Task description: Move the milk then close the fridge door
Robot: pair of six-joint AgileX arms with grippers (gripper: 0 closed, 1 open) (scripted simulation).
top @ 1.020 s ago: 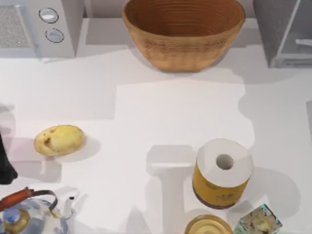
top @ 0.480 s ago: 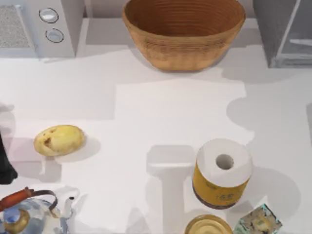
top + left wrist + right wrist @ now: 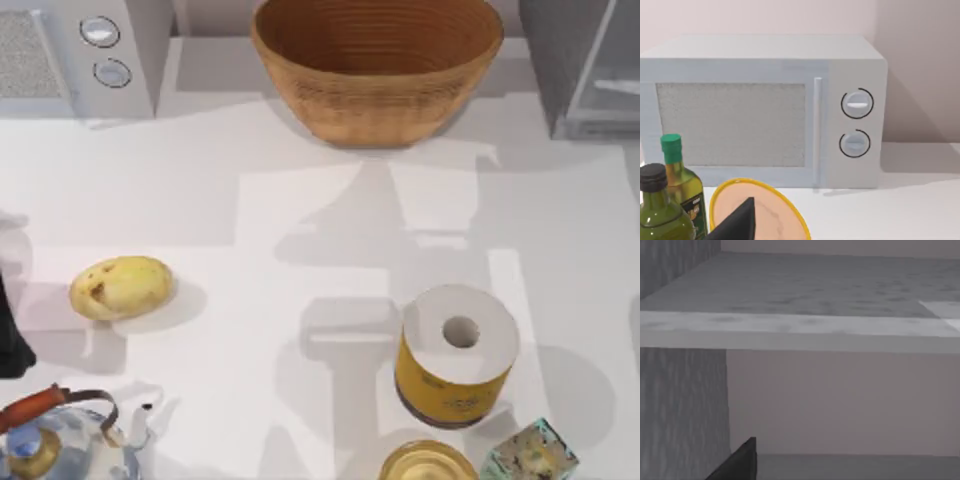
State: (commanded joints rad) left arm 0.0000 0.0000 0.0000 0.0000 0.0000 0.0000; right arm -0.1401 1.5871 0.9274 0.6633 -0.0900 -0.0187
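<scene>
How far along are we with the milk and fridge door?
Done: nothing confirmable about the milk. In hand: right gripper is close to the speckled fridge. Left to do: the fridge door looks open. Left gripper idles by the microwave.

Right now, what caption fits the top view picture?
Potato, paper roll and teapot on a white table, basket between microwave and grey fridge.

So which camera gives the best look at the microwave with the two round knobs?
The left wrist view: it faces the microwave head-on, showing its mesh door, handle and both knobs. The top view catches just its corner at the table's back left, knobs included. The right wrist view looks at grey speckled panels instead.
</scene>
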